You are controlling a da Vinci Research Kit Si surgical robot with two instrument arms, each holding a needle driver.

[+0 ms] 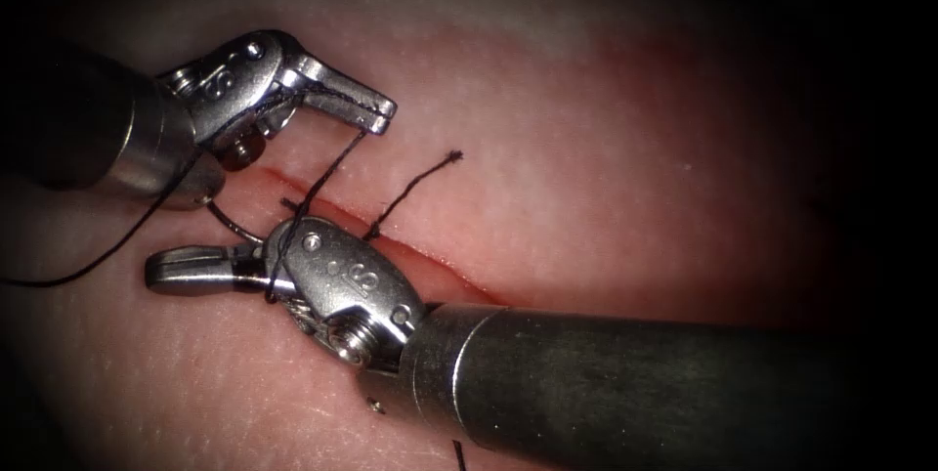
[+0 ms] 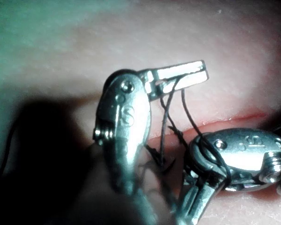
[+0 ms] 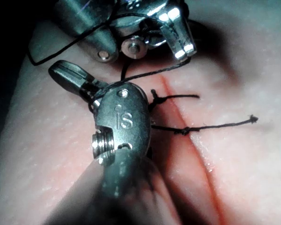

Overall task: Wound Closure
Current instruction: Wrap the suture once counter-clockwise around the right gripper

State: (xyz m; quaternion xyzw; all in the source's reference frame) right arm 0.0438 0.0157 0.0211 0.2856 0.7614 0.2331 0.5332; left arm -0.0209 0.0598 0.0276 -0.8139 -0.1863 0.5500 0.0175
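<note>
Thread point(image 1: 332, 166), limp and thin, we judge best held near its knot; left gripper point(image 1: 376, 111) pinches it closed, while it wraps the empty, closed right gripper point(image 1: 161, 271).

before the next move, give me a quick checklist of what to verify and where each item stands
1. Left tool has its jaws shut on the thread: ok.
2. The thread is wrapped round the right tool behind its jaws: ok.
3. Right tool's jaws are shut and hold nothing: ok.
4. The free thread end lies loose to the right of the cut: ok.
5. The needle is secured in a tool: not ok. It lies between the two tools, and neither tool's jaws hold it.
6. The needle is out of the tissue: cannot tell.
</note>
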